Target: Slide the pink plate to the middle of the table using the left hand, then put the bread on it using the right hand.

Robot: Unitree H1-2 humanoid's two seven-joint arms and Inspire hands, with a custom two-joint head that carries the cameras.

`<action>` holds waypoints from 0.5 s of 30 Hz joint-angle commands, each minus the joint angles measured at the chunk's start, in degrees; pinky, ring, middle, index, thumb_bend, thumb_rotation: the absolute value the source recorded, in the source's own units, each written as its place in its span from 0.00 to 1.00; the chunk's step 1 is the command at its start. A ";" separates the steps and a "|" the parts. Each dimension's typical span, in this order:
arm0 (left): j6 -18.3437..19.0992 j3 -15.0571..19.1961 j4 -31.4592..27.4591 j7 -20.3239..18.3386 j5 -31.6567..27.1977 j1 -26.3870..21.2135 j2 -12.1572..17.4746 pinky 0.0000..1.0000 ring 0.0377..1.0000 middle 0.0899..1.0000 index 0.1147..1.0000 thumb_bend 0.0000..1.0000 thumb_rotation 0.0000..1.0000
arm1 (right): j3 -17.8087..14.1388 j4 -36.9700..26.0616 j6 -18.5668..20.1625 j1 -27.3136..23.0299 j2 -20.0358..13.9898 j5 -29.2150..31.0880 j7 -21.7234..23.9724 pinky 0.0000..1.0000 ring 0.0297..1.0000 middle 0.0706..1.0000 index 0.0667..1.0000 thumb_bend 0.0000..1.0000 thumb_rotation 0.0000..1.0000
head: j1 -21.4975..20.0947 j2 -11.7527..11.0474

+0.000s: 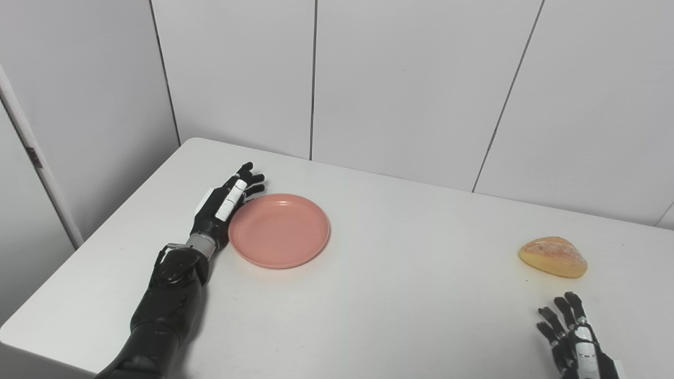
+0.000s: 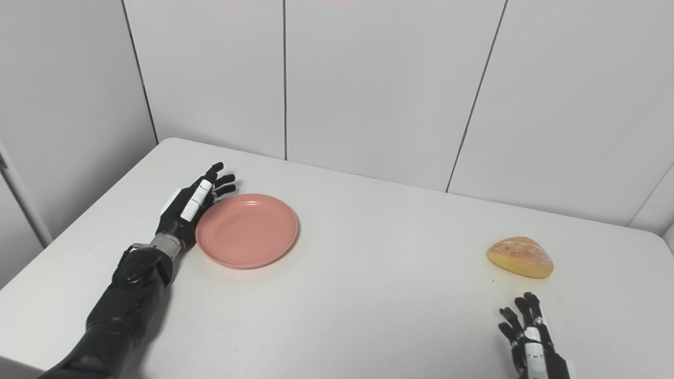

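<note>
The pink plate (image 1: 279, 230) lies flat on the left half of the white table (image 1: 400, 273), with nothing on it. My left hand (image 1: 227, 202) is open, fingers stretched out, resting edge-on against the plate's left rim. A golden bread roll (image 1: 553, 256) sits on the table far to the right. My right hand (image 1: 574, 339) is open at the bottom right, fingers spread upward, a short way in front of the bread and apart from it.
White wall panels stand close behind the table's far edge (image 1: 474, 192). The table's left edge (image 1: 89, 242) runs near my left arm. A wide bare stretch of tabletop lies between plate and bread.
</note>
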 commanded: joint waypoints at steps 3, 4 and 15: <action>2.71 -0.39 -6.67 0.29 -0.36 -0.15 -1.02 0.78 0.86 0.84 0.93 0.86 0.81 | -0.02 -0.17 2.12 1.64 -0.04 -0.51 -0.32 0.92 0.91 0.95 0.96 0.74 0.87 | -0.29 0.44; 3.28 -0.55 -7.53 0.38 -0.21 0.26 -1.33 0.78 0.86 0.84 0.93 0.86 0.81 | 0.02 -0.28 2.15 1.71 0.01 -0.57 -0.32 0.92 0.91 0.95 0.95 0.73 0.87 | -0.35 0.32; 5.55 -1.26 -10.39 1.24 0.03 2.09 -4.17 0.77 0.87 0.85 0.93 0.84 0.83 | 0.21 -0.22 2.28 1.58 0.36 -0.74 -0.31 0.91 0.91 0.94 0.94 0.74 0.86 | -0.60 0.52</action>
